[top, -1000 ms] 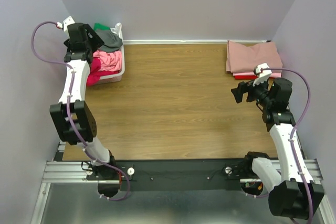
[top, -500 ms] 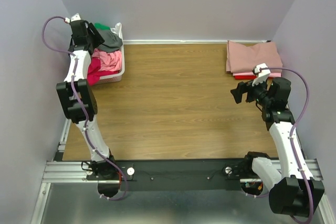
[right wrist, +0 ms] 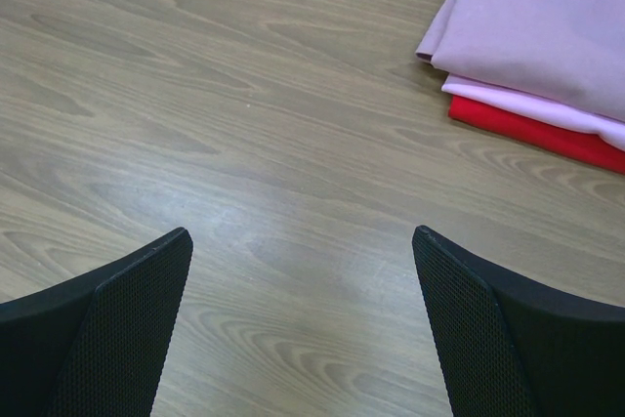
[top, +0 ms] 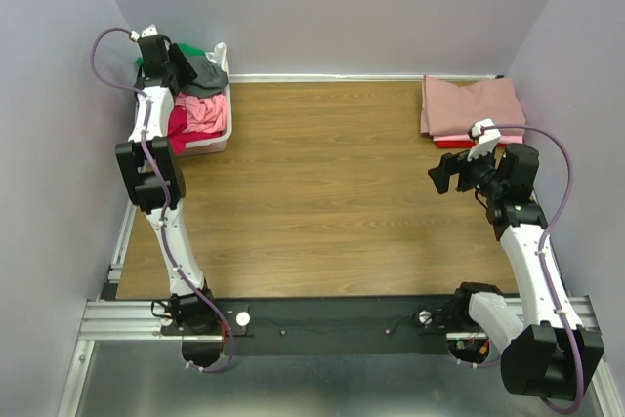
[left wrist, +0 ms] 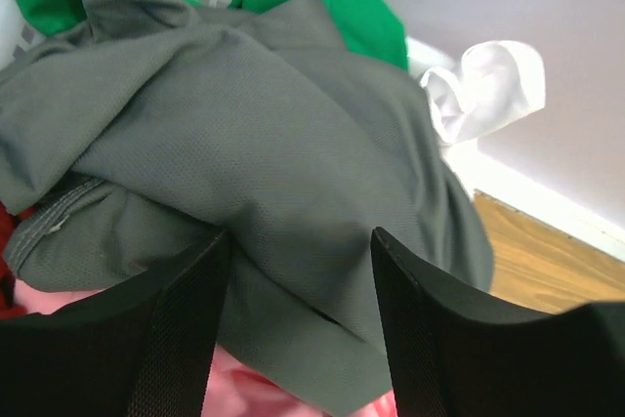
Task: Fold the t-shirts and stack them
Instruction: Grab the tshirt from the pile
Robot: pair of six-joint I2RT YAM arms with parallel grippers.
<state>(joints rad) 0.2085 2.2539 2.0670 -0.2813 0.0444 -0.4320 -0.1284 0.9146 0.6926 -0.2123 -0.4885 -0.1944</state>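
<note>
1. Left gripper (left wrist: 298, 241): jaws apart, poised over the dark grey t-shirt (left wrist: 264, 144), which tops the heap in the white basket (top: 224, 134).
2. Right gripper (right wrist: 301, 233): jaws wide, holding nothing, above the table (top: 322, 183).
3. Folded stack, far-right corner, count 3: dusty rose t-shirt (right wrist: 557, 17), light pink t-shirt (right wrist: 532, 102), red t-shirt (right wrist: 527, 129).

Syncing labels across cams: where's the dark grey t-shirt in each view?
Top external: dark grey t-shirt at top left, on the pile in the white basket.
Left wrist: it fills the centre of the picture, crumpled, just beyond the open fingers.
Right wrist: not in it; only the table and the folded stack show.
Shared landmark: the green t-shirt, directly behind the grey one in the top external and left wrist views.
</note>
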